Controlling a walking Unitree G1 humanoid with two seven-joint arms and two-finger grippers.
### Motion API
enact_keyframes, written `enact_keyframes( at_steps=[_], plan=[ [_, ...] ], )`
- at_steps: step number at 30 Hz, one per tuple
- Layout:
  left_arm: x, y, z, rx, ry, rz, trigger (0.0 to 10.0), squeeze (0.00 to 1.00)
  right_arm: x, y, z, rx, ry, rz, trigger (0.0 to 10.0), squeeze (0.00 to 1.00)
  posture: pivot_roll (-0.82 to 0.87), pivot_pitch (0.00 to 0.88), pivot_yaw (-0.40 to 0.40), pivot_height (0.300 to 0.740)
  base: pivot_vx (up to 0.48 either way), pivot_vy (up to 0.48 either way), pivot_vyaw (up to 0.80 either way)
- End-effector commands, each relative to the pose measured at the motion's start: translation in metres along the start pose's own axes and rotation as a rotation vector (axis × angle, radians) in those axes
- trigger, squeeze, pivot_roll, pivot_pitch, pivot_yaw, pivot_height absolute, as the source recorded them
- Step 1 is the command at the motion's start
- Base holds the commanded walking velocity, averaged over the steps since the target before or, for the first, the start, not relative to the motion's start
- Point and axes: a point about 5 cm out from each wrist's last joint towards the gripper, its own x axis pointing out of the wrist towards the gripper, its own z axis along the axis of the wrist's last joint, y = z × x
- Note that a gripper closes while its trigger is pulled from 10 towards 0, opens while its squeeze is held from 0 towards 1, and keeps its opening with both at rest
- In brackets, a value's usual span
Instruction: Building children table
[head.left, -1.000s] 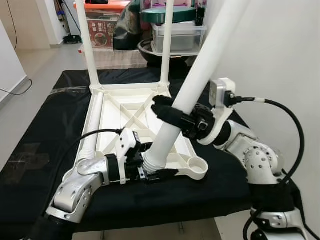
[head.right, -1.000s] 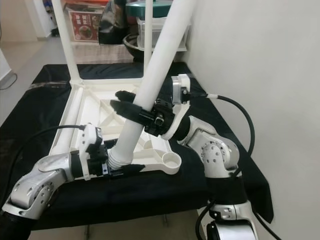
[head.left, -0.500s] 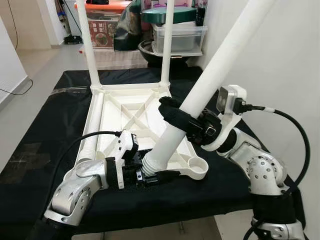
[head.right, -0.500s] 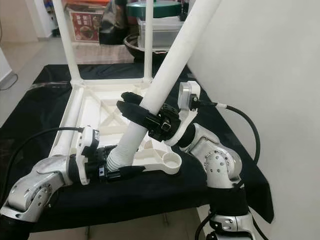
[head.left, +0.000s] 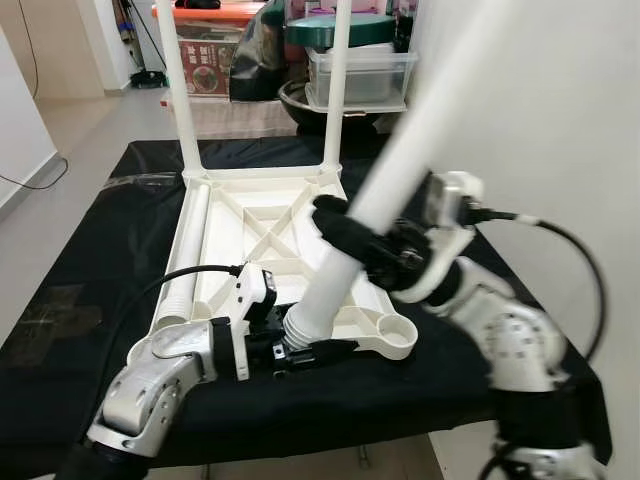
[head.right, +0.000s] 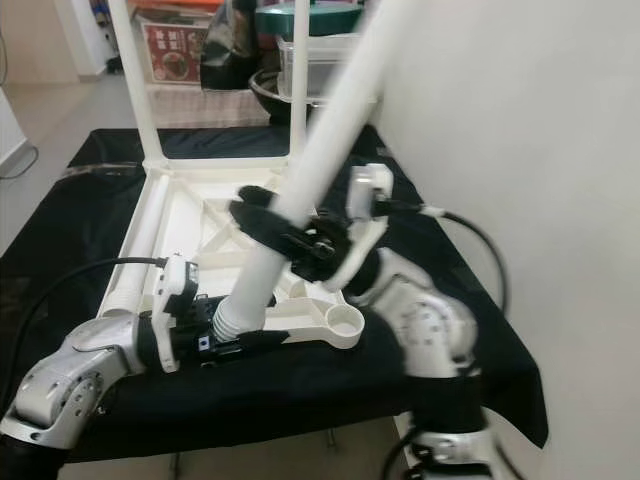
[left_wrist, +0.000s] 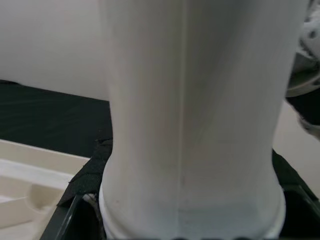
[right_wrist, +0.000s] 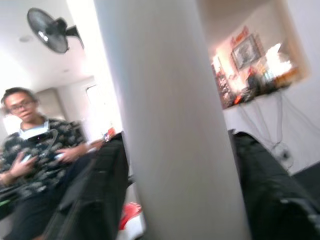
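An upside-down white children's table top (head.left: 250, 215) lies on a black-covered table (head.left: 90, 270). Two white legs (head.left: 172, 80) (head.left: 335, 90) stand upright in its far corners. A third leg (head.left: 185, 250) lies along its left side. I hold a fourth white leg (head.left: 400, 150) tilted, its top leaning right. My left gripper (head.left: 305, 348) is shut on the leg's ribbed lower end near the top's front edge. My right gripper (head.left: 350, 235) is shut around the leg's middle, and that arm is blurred. The leg (left_wrist: 190, 125) (right_wrist: 170, 125) sits between the black fingers (right_wrist: 100, 190). An empty round socket (head.left: 397, 330) sits at the front right corner.
A white wall (head.left: 560, 120) rises close on the right. Storage boxes and bins (head.left: 350, 60) crowd behind the table. Bare floor (head.left: 60, 130) lies to the left. A seated person (right_wrist: 35, 145) shows in the right wrist view.
The held leg's top has swung back to the left, standing a little more upright than half a second ago. The right arm moved with it. The lower end stays in the left gripper.
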Motion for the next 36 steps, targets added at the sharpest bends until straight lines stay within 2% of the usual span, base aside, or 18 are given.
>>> enact_keyframes(
  at_steps=[1, 3, 4, 5, 6, 10, 14, 15, 17, 23, 24, 25, 26, 27, 28, 29, 32, 36],
  plan=[
    [0.006, -0.001, 0.002, 0.043, 0.023, -0.006, 10.0, 0.0, 0.007, -0.002, -0.002, -0.007, 0.024, -0.036, 10.0, 1.0, 0.03, 0.0, -0.073, 0.74, 0.0, 0.0, 0.0],
    [0.006, 0.0, 0.002, 0.055, 0.028, 0.009, 10.0, 0.0, 0.006, -0.004, -0.001, -0.009, 0.019, -0.073, 10.0, 1.0, 0.03, 0.0, -0.073, 0.74, 0.0, 0.0, 0.0],
    [0.006, 0.003, 0.002, 0.076, 0.041, 0.035, 10.0, 0.0, 0.006, -0.006, -0.001, -0.006, 0.016, -0.098, 10.0, 0.75, 0.03, 0.0, -0.074, 0.74, 0.0, 0.0, 0.0],
    [0.006, 0.003, 0.002, 0.076, 0.041, 0.035, 10.0, 0.0, 0.006, -0.006, -0.001, -0.006, 0.016, -0.098, 10.0, 0.75, 0.03, 0.0, -0.074, 0.74, 0.0, 0.0, 0.0],
    [0.005, 0.014, -0.007, 0.16, 0.135, 0.142, 10.0, 0.0, 0.006, -0.013, -0.005, 0.003, 0.02, -0.215, 10.0, 0.0, 0.03, 0.0, -0.076, 0.74, 0.0, 0.0, 0.0],
    [0.002, 0.024, -0.019, 0.226, 0.246, 0.254, 10.0, 0.0, 0.006, -0.026, -0.009, -0.003, -0.012, -0.417, 10.0, 0.0, 0.03, 0.0, -0.074, 0.74, 0.0, 0.0, 0.0],
    [-0.002, 0.029, -0.027, 0.313, 0.359, 0.338, 10.0, 0.0, -0.001, -0.036, -0.016, -0.079, 0.02, -0.566, 10.0, 0.0, 0.03, 0.0, -0.07, 0.74, 0.0, 0.0, 0.0],
    [-0.002, 0.029, -0.027, 0.313, 0.359, 0.338, 10.0, 0.0, -0.001, -0.036, -0.016, -0.079, 0.02, -0.566, 10.0, 0.0, 0.03, 0.0, -0.07, 0.74, 0.0, 0.0, 0.0],
    [-0.003, 0.033, -0.03, 0.343, 0.392, 0.382, 10.0, 0.0, -0.007, -0.046, -0.016, -0.057, -0.011, -0.673, 10.0, 0.0, 0.04, 0.0, -0.072, 0.74, 0.0, 0.0, 0.0],
    [0.001, 0.033, -0.032, 0.345, 0.381, 0.404, 10.0, 0.0, -0.01, -0.053, -0.018, 0.02, -0.075, -0.76, 10.0, 0.0, 0.04, 0.0, -0.071, 0.74, 0.0, 0.0, 0.0],
    [0.004, 0.032, -0.032, 0.351, 0.375, 0.401, 10.0, 0.0, -0.009, -0.053, -0.021, 0.033, -0.08, -0.771, 7.4, 0.0, 0.04, 0.0, -0.071, 0.74, 0.0, 0.0, 0.0],
    [0.004, 0.032, -0.032, 0.351, 0.375, 0.401, 10.0, 0.0, -0.009, -0.053, -0.021, 0.033, -0.08, -0.771, 7.4, 0.0, 0.04, 0.0, -0.071, 0.74, 0.0, 0.0, 0.0],
    [0.006, 0.031, -0.032, 0.357, 0.371, 0.399, 10.0, 0.0, -0.008, -0.054, -0.024, 0.043, -0.084, -0.785, 4.5, 0.0, 0.04, 0.0, -0.071, 0.74, 0.0, 0.0, 0.0],
    [0.008, 0.03, -0.032, 0.362, 0.369, 0.399, 10.0, 0.0, -0.009, -0.054, -0.026, 0.053, -0.086, -0.801, 2.1, 0.0, 0.04, 0.0, -0.072, 0.74, 0.0, 0.0, 0.0],
    [0.008, 0.03, -0.032, 0.362, 0.369, 0.399, 10.0, 0.0, -0.009, -0.054, -0.026, 0.053, -0.086, -0.801, 2.1, 0.0, 0.04, 0.0, -0.072, 0.74, 0.0, 0.0, 0.0],
    [0.01, 0.031, -0.031, 0.369, 0.368, 0.402, 10.0, 0.0, -0.009, -0.055, -0.028, 0.06, -0.089, -0.817, 0.0, 0.0, 0.04, 0.0, -0.072, 0.74, 0.0, 0.0, 0.0],
    [0.014, 0.031, -0.03, 0.387, 0.363, 0.407, 10.0, 0.0, -0.013, -0.061, -0.034, 0.091, -0.107, -0.88, 0.0, 0.0, 0.03, 0.0, -0.072, 0.74, 0.0, 0.0, 0.0],
    [0.015, 0.031, -0.03, 0.403, 0.359, 0.41, 10.0, 0.0, -0.012, -0.06, -0.035, 0.099, -0.111, -0.878, 0.0, 0.0, 0.03, 0.0, -0.071, 0.74, 0.0, 0.0, 0.0]
  ],
)
